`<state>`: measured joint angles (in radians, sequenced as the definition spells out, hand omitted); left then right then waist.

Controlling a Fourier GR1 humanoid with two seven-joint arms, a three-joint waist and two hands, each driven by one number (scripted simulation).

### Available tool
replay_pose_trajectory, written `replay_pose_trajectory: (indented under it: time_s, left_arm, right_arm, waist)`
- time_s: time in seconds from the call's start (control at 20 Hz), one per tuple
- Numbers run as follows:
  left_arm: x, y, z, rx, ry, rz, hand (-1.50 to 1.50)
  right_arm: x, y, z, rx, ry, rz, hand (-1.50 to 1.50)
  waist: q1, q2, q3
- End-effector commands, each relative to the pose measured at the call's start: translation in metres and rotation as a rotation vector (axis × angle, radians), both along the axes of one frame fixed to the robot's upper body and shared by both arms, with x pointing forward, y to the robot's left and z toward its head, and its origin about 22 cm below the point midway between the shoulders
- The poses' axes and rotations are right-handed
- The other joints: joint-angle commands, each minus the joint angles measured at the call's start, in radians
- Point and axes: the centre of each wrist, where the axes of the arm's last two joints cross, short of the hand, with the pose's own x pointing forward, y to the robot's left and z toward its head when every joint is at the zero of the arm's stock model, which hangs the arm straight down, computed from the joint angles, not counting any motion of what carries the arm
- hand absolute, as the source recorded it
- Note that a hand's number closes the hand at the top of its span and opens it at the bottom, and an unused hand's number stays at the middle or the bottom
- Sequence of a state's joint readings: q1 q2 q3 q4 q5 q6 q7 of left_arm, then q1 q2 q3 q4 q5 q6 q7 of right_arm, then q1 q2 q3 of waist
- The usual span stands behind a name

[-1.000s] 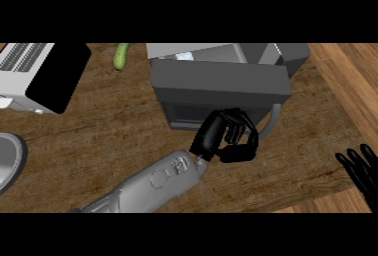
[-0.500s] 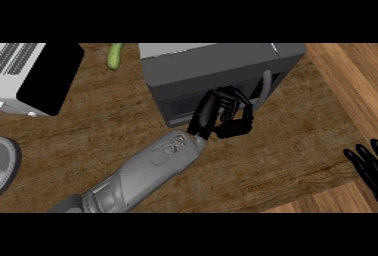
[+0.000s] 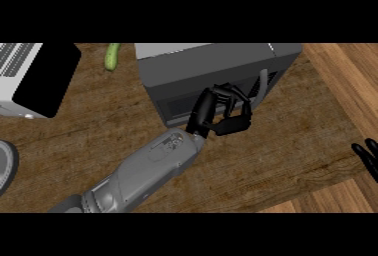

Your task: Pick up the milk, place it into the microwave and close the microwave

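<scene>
- closing step: the left hand, fingers curled on nothing, is held against the microwave door, which looks closed.
- milk unseen, judged inside.
- next: hand to be drawn clear.

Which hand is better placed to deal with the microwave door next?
Left. The left hand sits curled against the microwave, while the right hand shows only at the view's right edge, away from it.

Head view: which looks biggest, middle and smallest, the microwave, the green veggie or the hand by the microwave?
1. microwave, clearly the largest.
2. left hand, though it may be nearer the camera.
3. green vegetable, the smallest.
</scene>
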<state>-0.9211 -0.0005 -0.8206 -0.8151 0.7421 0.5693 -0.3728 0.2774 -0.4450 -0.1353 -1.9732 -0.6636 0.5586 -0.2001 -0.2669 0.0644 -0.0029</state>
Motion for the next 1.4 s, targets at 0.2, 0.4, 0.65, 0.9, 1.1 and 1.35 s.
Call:
replay_pose_trajectory:
  time_s: [0.2,0.4,0.65,0.9,1.1,1.35]
  left_arm:
    - [0.022,0.012,0.001,-0.028,0.050,0.122,1.50]
    - [0.022,0.012,0.002,-0.047,-0.008,0.155,1.50]
    - [0.023,0.010,0.006,-0.076,-0.018,0.150,1.50]
    - [0.022,0.015,-0.003,-0.076,-0.028,0.180,1.50]
    - [0.020,0.012,-0.003,-0.078,-0.050,0.169,1.50]
    - [0.023,0.012,-0.001,-0.083,-0.059,0.194,1.50]
  right_arm:
    - [0.002,0.004,0.009,0.020,-0.019,0.034,-1.50]
    - [0.001,0.004,0.013,0.008,-0.022,0.072,-1.50]
    - [0.003,0.006,0.019,0.009,-0.036,0.120,-1.50]
    - [0.000,0.007,0.021,0.015,-0.041,0.147,-1.50]
    - [0.002,0.009,0.026,-0.001,-0.038,0.173,-1.50]
    - [0.000,0.010,0.030,-0.014,-0.035,0.188,-1.50]
  waist:
    - [-0.010,0.018,0.000]
    - [-0.012,0.017,0.000]
    - [-0.021,0.024,0.000]
    - [-0.031,0.026,0.001]
    - [-0.036,0.030,-0.001]
    - [-0.043,0.029,0.000]
